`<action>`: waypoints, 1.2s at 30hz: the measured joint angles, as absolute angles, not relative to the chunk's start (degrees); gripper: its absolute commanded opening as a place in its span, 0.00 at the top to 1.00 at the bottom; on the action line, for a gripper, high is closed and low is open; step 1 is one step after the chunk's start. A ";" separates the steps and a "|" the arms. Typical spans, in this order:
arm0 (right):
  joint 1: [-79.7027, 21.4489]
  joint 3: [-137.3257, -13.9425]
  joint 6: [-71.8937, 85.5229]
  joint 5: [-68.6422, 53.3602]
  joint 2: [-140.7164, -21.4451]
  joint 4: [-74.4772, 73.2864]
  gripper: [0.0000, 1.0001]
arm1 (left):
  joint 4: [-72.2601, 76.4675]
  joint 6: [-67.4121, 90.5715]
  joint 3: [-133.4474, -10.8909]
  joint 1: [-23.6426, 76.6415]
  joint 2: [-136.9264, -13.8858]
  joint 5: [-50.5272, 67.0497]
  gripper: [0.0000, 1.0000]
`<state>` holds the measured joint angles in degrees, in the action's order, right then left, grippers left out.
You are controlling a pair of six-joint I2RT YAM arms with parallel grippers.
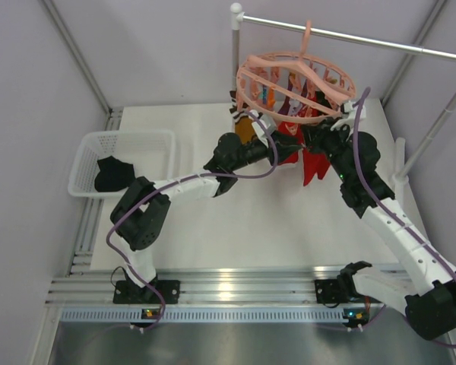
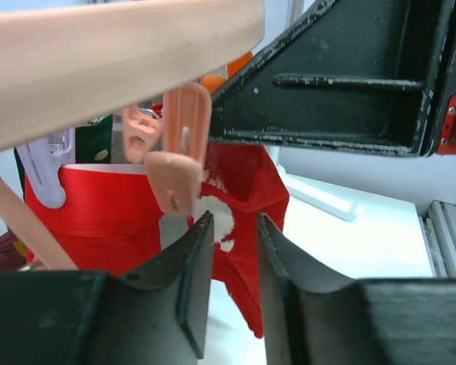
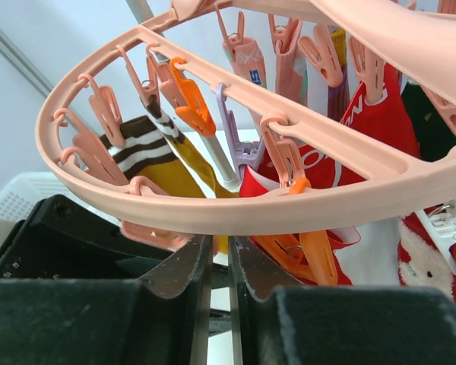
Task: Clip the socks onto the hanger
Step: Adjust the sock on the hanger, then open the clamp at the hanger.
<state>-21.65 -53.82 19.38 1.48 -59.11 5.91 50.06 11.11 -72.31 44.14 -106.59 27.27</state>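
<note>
The salmon-pink hanger (image 1: 289, 55) hangs from a rail at the back, with several socks clipped under it. My left gripper (image 1: 291, 146) is under the ring; in the left wrist view its jaws (image 2: 234, 217) stand apart, with a red sock (image 2: 247, 182) that has a white patch hanging just beyond the tips, beside a pink clip (image 2: 178, 167). The red sock (image 1: 313, 167) droops below the ring. My right gripper (image 1: 316, 138) is nearly closed under the ring (image 3: 251, 209). A black sock (image 1: 112, 175) lies in the basket.
A white mesh basket (image 1: 125, 135) stands at the left of the table. The metal rail (image 1: 365, 38) and its white post (image 1: 235, 46) carry the hanger. Both arms crowd together beneath the ring. Striped, yellow and red-white socks (image 3: 148, 148) hang from other clips.
</note>
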 measured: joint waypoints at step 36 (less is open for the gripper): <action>-21.30 -53.82 18.20 -4.40 -58.39 7.66 0.63 | 52.01 9.58 -73.08 42.63 -106.63 23.44 0.71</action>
